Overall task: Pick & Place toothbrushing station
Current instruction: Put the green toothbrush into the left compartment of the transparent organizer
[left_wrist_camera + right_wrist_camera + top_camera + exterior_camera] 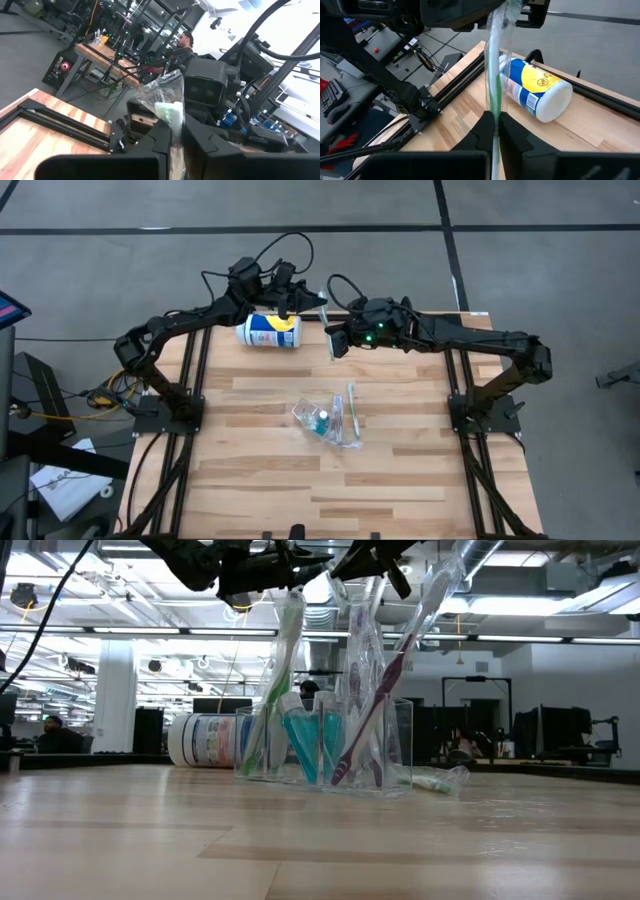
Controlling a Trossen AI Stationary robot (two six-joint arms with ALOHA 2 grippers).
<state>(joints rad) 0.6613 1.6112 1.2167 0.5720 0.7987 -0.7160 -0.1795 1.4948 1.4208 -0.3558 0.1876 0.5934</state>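
Item: wrapped toothbrush (327, 317), pale green handle in clear packaging, held in the air over the far part of the wooden table (270, 480), gripped at both ends. Left gripper (300, 298) is pinched on one end of the wrapper; the left wrist view shows crinkled film and a pale green end between its fingers (155, 142). Right gripper (336, 343) is pressed together on the other end, the green handle (494, 85) running up from its closed fingers toward the left arm. Item: clear plastic cup (325, 745), mid-table, holding blue toothpaste tubes (300, 740) and several wrapped brushes; one more brush (437, 781) lies beside it on the boards. Item: white and yellow wipes canister (270, 331), lying on its side near the far edge, below the left arm. Step judged: a hand-over or regrip of one brush between arms. Next move likely calls for one gripper to let go, the other carrying the brush toward the cup without tipping it.
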